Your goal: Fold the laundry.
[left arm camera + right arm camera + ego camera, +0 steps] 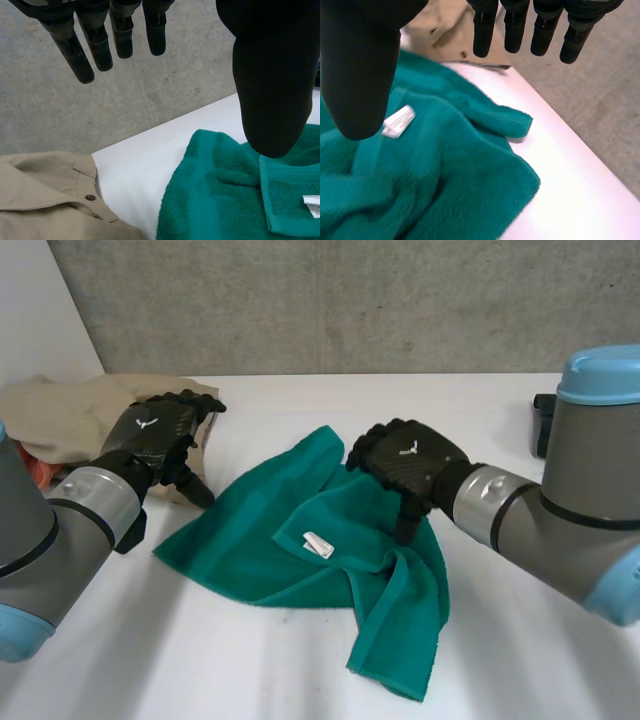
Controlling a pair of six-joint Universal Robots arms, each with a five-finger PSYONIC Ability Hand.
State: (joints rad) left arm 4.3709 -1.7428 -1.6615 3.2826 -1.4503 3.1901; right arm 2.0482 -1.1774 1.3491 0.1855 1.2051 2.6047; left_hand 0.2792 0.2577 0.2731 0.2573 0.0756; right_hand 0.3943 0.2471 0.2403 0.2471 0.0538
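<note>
Standing by the white table [150, 660]. The green towel [290, 530] sits about dead centre of the head view, rumpled and partly doubled over itself. One corner points at the far wall. Its longest stretch runs from that corner down to the lower right of the frame, where it ends in a bunched-up tail. A flatter flap spreads out to the left, and a small white label [318, 543] faces up near the middle of the cloth.

The left hand [158, 435] is in the upper left of the head view, over the near edge of a beige garment [60, 415] heaped in that corner, just beside the towel's left flap. In its wrist view the fingers [100, 47] are straight and the thumb [270, 90] is held wide of them, so it's spread with nothing in it. A button [90, 197] on the beige garment shows there too.

The right hand [412, 465] is right of centre, over the towel's upper right part. Same deal: straight fingers [515, 30], thumb [360, 75] well apart, gripping nothing. I can't tell if the thumb tip actually touches the cloth.

There's some dark object [543, 425] at the right edge, and I can't make out what it is.
</note>
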